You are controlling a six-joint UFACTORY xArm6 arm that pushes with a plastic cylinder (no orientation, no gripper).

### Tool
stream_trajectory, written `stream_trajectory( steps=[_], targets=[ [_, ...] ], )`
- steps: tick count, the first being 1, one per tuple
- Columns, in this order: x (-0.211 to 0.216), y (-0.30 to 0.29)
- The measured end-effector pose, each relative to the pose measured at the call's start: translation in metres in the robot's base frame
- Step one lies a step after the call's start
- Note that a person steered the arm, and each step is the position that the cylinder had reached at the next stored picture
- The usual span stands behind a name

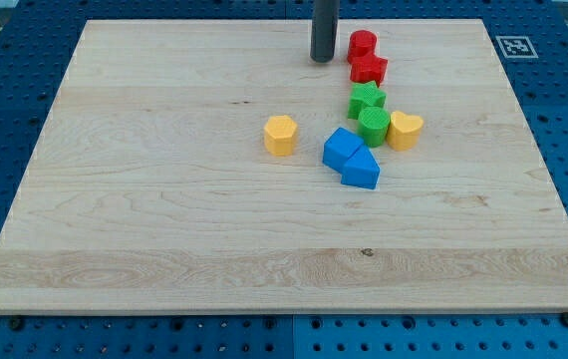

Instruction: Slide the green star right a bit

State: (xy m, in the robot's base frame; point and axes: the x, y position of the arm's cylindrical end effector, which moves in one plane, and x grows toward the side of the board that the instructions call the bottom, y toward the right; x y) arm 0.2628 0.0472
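While my tip (323,58), a bare rod with no fingers to open or close, stands up and to the left of the green star (367,99), pushing right risks dragging the touching green cylinder (374,126), with the red star (369,69) crowding just beyond.

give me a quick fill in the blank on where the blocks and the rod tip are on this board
My tip stands just to the view's ____ of the red cylinder.
The green star sits directly below the ____ star.
The yellow heart touches the green ____.
There are two ____ blocks touching each other.

Missing words: left; red; cylinder; blue
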Motion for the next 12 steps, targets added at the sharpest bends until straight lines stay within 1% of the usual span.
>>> stream_trajectory(
  steps=[1,2,3,4,5,6,7,8,10,12],
  targets=[
    [-0.035,0.005],
    [-0.056,0.031],
    [-0.043,0.021],
    [0.017,-0.006],
    [0.030,-0.010],
    [0.090,-0.010],
    [0.111,-0.010],
    [0.111,-0.010],
    [0.111,0.018],
    [0.111,0.030]
  ],
)
